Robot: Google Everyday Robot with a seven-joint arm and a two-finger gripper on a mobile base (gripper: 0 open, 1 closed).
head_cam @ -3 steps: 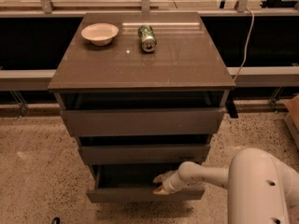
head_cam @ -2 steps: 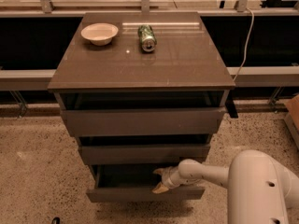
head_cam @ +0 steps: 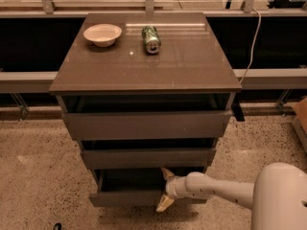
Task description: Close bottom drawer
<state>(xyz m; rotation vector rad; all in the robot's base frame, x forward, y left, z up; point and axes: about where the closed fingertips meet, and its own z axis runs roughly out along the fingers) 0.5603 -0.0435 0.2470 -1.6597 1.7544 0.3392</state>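
Upward shift of the gripper [head_cam: 162, 189] is noted at the bottom drawer [head_cam: 122, 198].
Jaws are held spread across its pulled-out front panel.

Top: the flat grey-brown top [head_cam: 158, 66] of the drawer cabinet. It is smooth and shiny, and lights show in it.
Bowl: a small pale bowl [head_cam: 102, 34] stands the right way up on the top, near the back left corner.
Can: a green can [head_cam: 151, 39] lies on its side on the top, near the back edge and about in the middle. It is near the bowl, on the bowl's right, and does not touch it.
Floor: a light floor [head_cam: 38, 176] with many little specks. The cabinet stands on it.
Gripper: the gripper [head_cam: 164, 189] is low down at the front of the bottom drawer [head_cam: 124, 198], which sticks out. Its two fingers are spread apart, one up and one down.
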